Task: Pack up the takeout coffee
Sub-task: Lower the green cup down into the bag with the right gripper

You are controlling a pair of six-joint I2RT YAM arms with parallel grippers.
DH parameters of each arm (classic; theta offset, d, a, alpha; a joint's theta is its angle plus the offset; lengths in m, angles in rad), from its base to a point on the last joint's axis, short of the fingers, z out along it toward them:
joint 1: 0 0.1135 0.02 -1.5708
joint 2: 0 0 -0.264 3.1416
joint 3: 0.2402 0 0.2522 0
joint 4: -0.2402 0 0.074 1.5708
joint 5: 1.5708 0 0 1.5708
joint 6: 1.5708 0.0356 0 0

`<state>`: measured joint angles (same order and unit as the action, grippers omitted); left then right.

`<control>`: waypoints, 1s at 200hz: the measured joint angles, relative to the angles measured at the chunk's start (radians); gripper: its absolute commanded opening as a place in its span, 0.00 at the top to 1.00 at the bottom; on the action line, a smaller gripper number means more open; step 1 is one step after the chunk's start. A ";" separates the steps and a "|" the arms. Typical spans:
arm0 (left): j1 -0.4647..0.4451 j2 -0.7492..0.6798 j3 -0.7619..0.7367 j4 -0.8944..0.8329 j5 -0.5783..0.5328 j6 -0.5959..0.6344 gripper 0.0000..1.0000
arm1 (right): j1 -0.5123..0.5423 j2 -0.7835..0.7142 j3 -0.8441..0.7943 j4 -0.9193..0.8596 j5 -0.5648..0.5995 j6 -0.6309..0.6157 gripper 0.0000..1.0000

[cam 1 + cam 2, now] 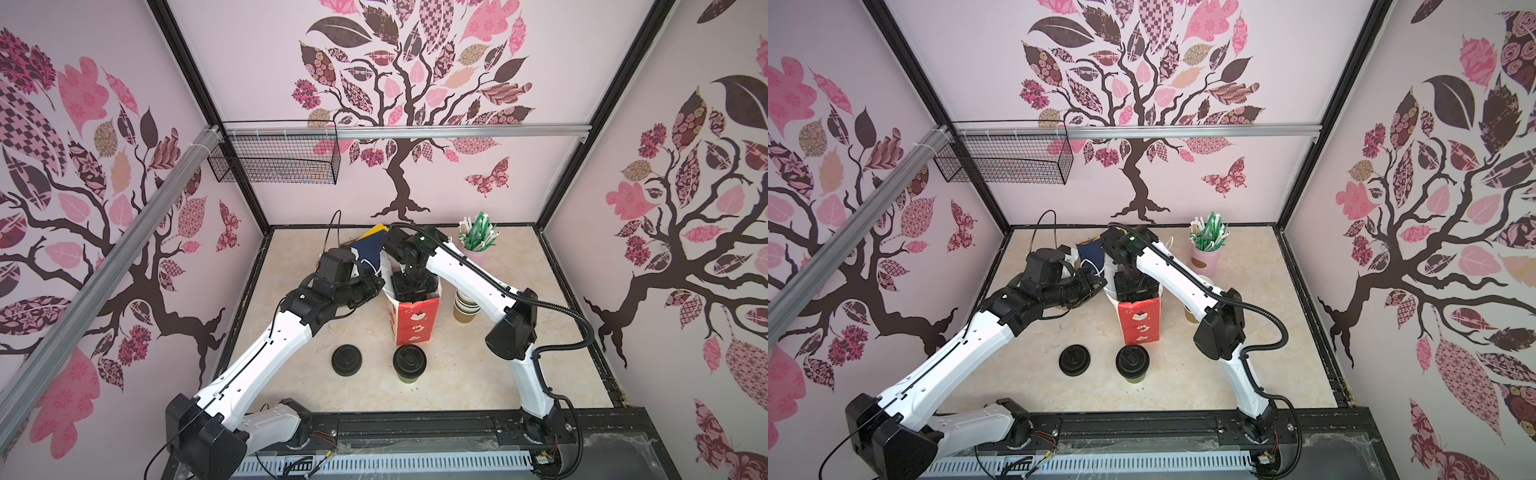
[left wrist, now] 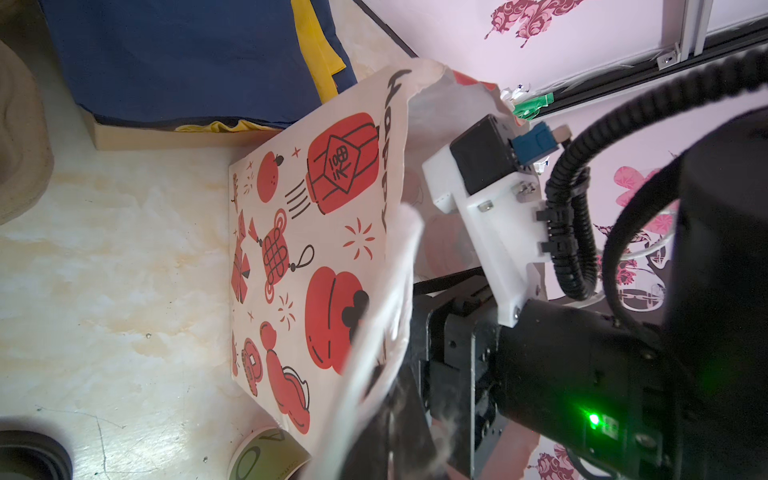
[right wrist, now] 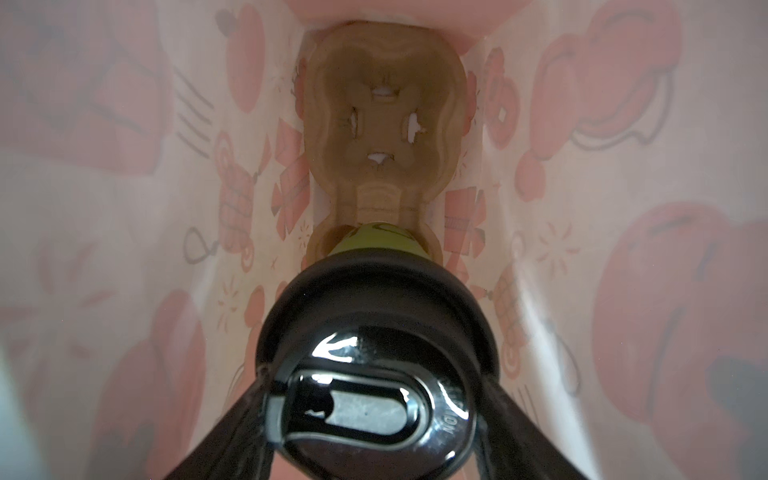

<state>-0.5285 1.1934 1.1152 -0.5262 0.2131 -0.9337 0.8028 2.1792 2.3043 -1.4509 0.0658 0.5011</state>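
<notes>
Takeout coffee [image 1: 409, 363], two lidded cups. Printed bag [image 1: 413, 328], upright on bench [image 1: 478, 374]: left hand [image 1: 374, 286] clenched on its rim, likely holding the mouth open. Pulp carrier [image 3: 382, 120] on bag floor, to steady cups. Bagged cup [image 3: 376, 239]: right hand [image 3: 372, 374] grips its lid, base at one well. Second cup [image 1: 1132, 365]: before bag, unattended.

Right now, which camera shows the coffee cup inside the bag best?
Right wrist: the right gripper holds the lidded cup over the carrier. Both top views and the left wrist show only the bag, which hides the cup.
</notes>
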 measured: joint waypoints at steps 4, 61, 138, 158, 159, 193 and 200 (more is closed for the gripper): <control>0.000 0.000 0.000 0.000 0.000 0.000 1.00 | 0.000 0.000 -0.001 0.001 0.000 0.000 0.33; 0.000 0.000 0.000 -0.001 -0.001 0.003 1.00 | 0.000 0.000 -0.001 0.002 -0.002 -0.001 0.34; 0.000 -0.003 0.000 -0.003 -0.003 0.003 1.00 | 0.000 0.003 -0.006 0.025 0.014 -0.008 0.35; 0.000 -0.005 0.000 -0.006 -0.003 0.003 1.00 | 0.001 0.003 -0.008 0.031 0.019 -0.008 0.36; 0.000 -0.005 0.000 -0.006 -0.003 0.003 1.00 | 0.001 0.003 -0.008 0.031 0.019 -0.008 0.36; 0.000 -0.006 0.000 -0.007 -0.003 0.003 1.00 | 0.001 0.003 -0.001 0.024 0.021 -0.008 0.36; 0.000 -0.006 0.000 -0.007 -0.003 0.003 1.00 | 0.001 0.005 0.008 0.015 0.021 -0.008 0.36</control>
<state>-0.5285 1.1870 1.1152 -0.5335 0.2104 -0.9302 0.8036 2.1838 2.3127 -1.4357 0.0864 0.4931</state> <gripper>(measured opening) 0.047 0.694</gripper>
